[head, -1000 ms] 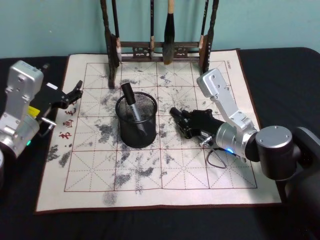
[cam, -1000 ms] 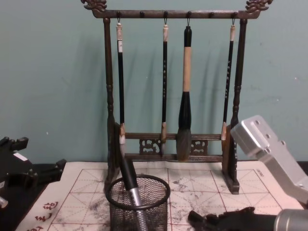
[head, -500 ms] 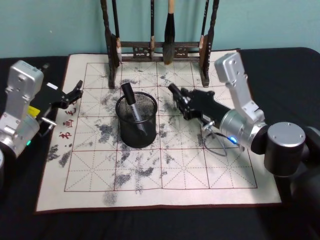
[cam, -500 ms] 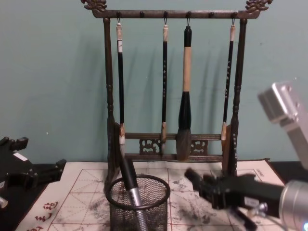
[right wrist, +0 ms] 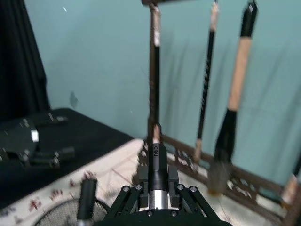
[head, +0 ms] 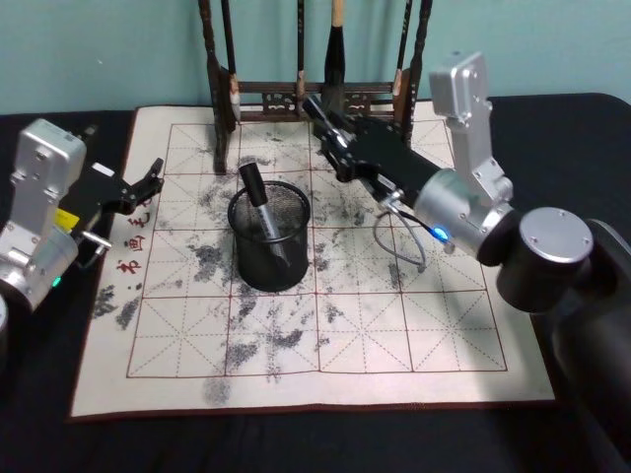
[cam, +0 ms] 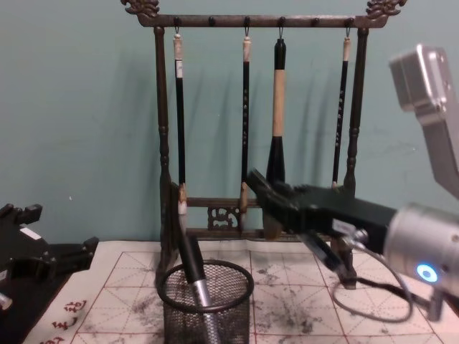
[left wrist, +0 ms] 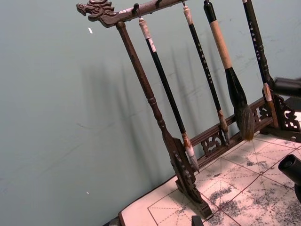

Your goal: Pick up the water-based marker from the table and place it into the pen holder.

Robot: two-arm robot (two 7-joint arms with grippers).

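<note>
The right gripper (head: pixel 335 138) hangs in the air with its fingers closed on a black-capped, silver-barrelled water-based marker (right wrist: pixel 157 155). The cap pokes out past the fingertips, and small pale lettering shows on its side.

Just beyond the gripper stands a tall dark wooden brush rack (cam: pixel 163 143) with four calligraphy brushes hanging from its top bar. Below the gripper, to its left and nearer the robot, sits a round black wire-mesh pen holder (head: pixel 271 268). A second marker (head: pixel 258 202) of the same look leans inside it, cap up.

Under both lies a cream felt calligraphy mat (head: pixel 434 335), ruled with a red grid and smudged with grey ink. It rests on a black table cover (head: pixel 552 118) in front of a plain teal wall (cam: pixel 86 107). Far to the gripper's left, the left gripper (head: pixel 150 182) is parked at the mat's edge.

A second ago the right gripper was low on the mat, to the right of the holder. It has since risen and moved away from the robot, towards the rack. The left gripper, the holder and the marker inside it are unchanged.
</note>
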